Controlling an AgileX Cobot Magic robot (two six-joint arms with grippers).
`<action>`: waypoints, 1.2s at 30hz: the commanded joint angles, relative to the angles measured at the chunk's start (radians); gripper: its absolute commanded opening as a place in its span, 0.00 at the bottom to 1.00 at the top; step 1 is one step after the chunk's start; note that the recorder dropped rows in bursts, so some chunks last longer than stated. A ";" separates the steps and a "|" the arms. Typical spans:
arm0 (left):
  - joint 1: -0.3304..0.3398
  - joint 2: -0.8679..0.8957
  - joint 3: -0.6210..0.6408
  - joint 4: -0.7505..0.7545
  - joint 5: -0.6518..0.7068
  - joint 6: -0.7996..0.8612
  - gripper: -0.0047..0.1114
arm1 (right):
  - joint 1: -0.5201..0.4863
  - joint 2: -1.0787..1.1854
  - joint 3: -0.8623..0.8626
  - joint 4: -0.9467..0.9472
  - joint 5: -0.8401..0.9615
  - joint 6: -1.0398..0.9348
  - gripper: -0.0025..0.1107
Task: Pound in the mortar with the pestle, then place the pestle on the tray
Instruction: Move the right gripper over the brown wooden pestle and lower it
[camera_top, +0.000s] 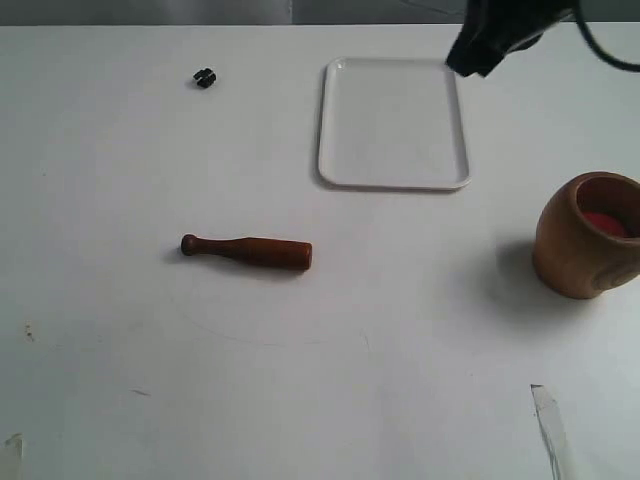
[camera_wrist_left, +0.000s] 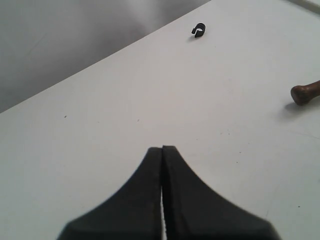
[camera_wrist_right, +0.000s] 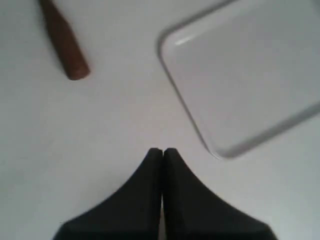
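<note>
The reddish-brown pestle (camera_top: 248, 251) lies flat on the white table left of centre, knob end to the left; the left wrist view catches only its knob (camera_wrist_left: 305, 92) and the right wrist view its thick end (camera_wrist_right: 64, 42). The white tray (camera_top: 393, 124) sits at the back centre, its rim (camera_wrist_right: 186, 107) showing in the right wrist view. The wooden mortar (camera_top: 590, 235) with red inside stands at the right edge. My right gripper (camera_top: 486, 47) hangs high over the tray's far right corner, shut and empty (camera_wrist_right: 162, 150). My left gripper (camera_wrist_left: 162, 148) is shut and empty, outside the exterior view.
A tiny black object (camera_top: 204, 77) lies at the back left of the table, also visible as a small black clip (camera_wrist_left: 198, 30) in the left wrist view. A clear strip (camera_top: 548, 425) lies near the front right. The table's far edge (camera_wrist_left: 100, 62) runs behind the left gripper.
</note>
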 joint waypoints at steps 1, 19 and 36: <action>-0.008 -0.001 0.001 -0.007 -0.003 -0.008 0.04 | 0.126 0.045 -0.007 0.010 0.012 -0.053 0.02; -0.008 -0.001 0.001 -0.007 -0.003 -0.008 0.04 | 0.457 0.318 -0.007 0.038 -0.225 -0.259 0.18; -0.008 -0.001 0.001 -0.007 -0.003 -0.008 0.04 | 0.514 0.356 -0.007 -0.114 -0.466 -0.072 0.81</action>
